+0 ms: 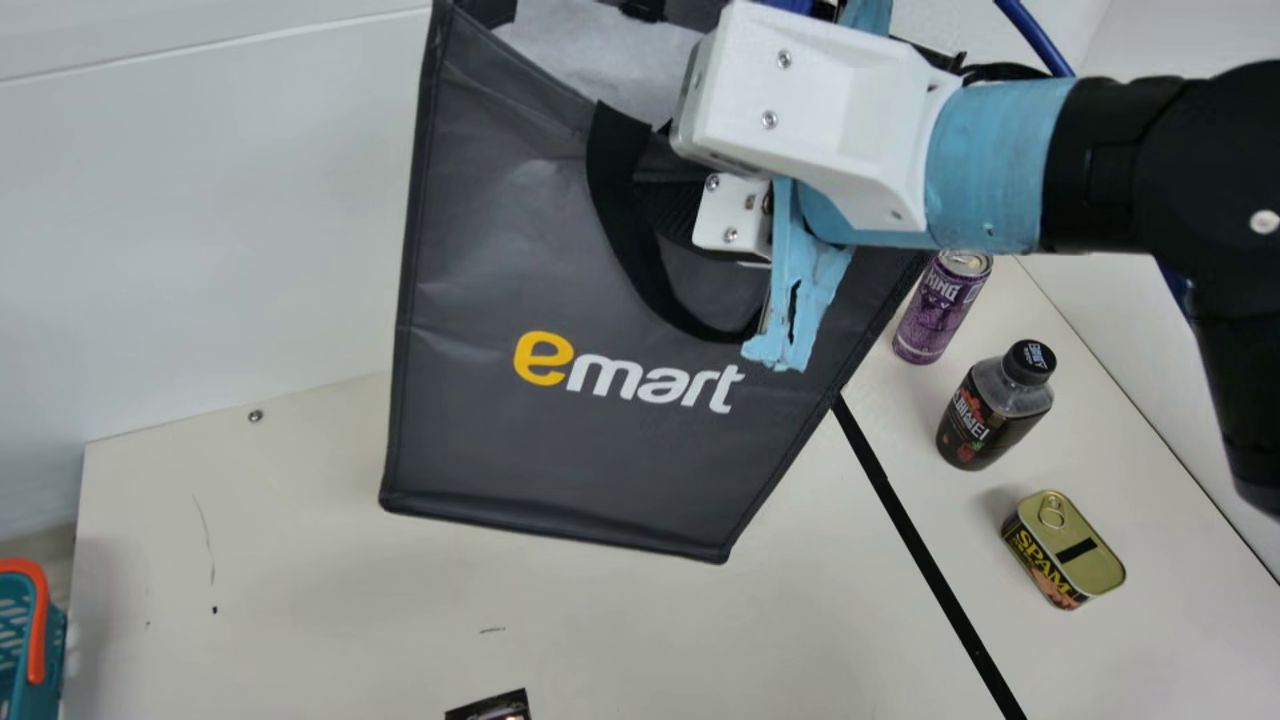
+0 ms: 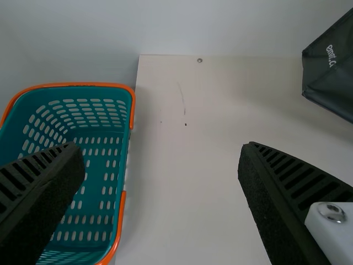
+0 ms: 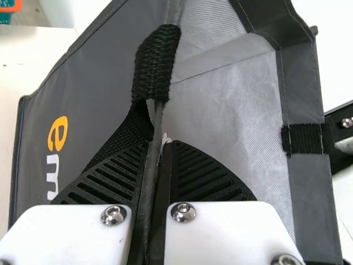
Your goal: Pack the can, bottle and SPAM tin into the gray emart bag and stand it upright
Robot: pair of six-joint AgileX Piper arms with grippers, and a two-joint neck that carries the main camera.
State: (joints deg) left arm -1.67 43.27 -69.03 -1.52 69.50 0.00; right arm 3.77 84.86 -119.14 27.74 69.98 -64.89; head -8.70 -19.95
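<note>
One dark item (image 1: 490, 706), cut off by the edge of the main view, sits nearest on the worktop (image 1: 300, 600). One basket (image 2: 71, 85), teal with orange on its rim, is just beside the worktop's left end. Of two end effectors, the left end effector (image 2: 160, 147) has its two fingers spread wide, seen in its own wrist view between the basket and the bag.

One tin (image 1: 1075, 548) comes next, to the right of one black strip (image 1: 920, 545), flat with its pull-ring lid up. Beyond it one bottle (image 1: 990, 415) stands upright, its black cap on. One can (image 1: 940, 308), purple, stands past the bottle, near the bag. All three are apart and outside the bag.

One gray bag (image 1: 500, 450) is tilted, its mouth open; whether its base touches the worktop I cannot tell. The right end effector (image 1: 660, 190) is closed on the bag's front rim, pinching it between two fingers beside one black handle (image 1: 622, 230). Farthest back is one white wall (image 1: 200, 200).
</note>
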